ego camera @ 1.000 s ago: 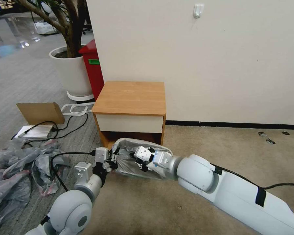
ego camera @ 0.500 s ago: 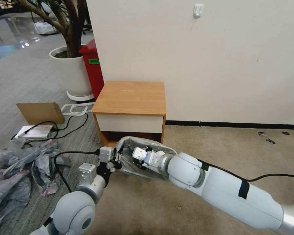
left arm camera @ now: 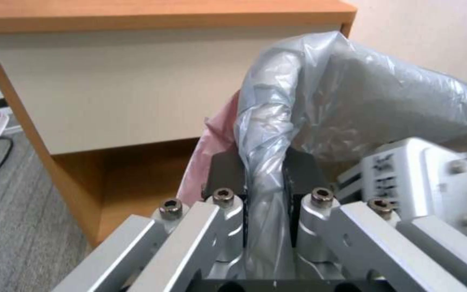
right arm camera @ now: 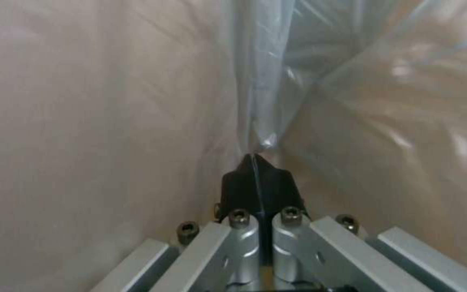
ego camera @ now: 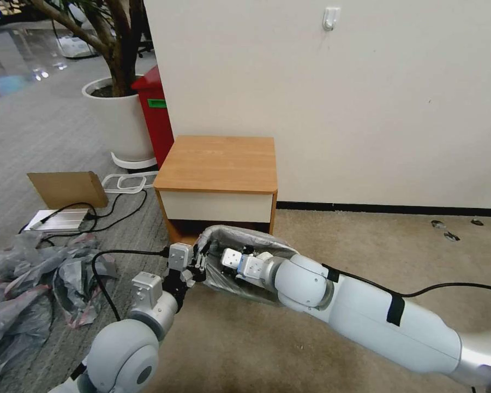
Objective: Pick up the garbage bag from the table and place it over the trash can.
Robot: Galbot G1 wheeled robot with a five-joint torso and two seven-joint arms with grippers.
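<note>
While no words can be read anywhere, the red bin (ego camera: 157,117) by the plant pot (ego camera: 118,121) has a small green label. On the tan carpet (ego camera: 333,251), just in front of the table (ego camera: 218,164), stands the trash can (ego camera: 240,292) with the garbage bag (ego camera: 245,236) pulled over it. The left gripper (left arm camera: 263,184) is squeezed tight on the bag's bunched edge at the rim. The right gripper (right arm camera: 255,160) is inside the bag, jaws closed with a thin fold of plastic between its tips. Open carpet lies off to the right
</note>
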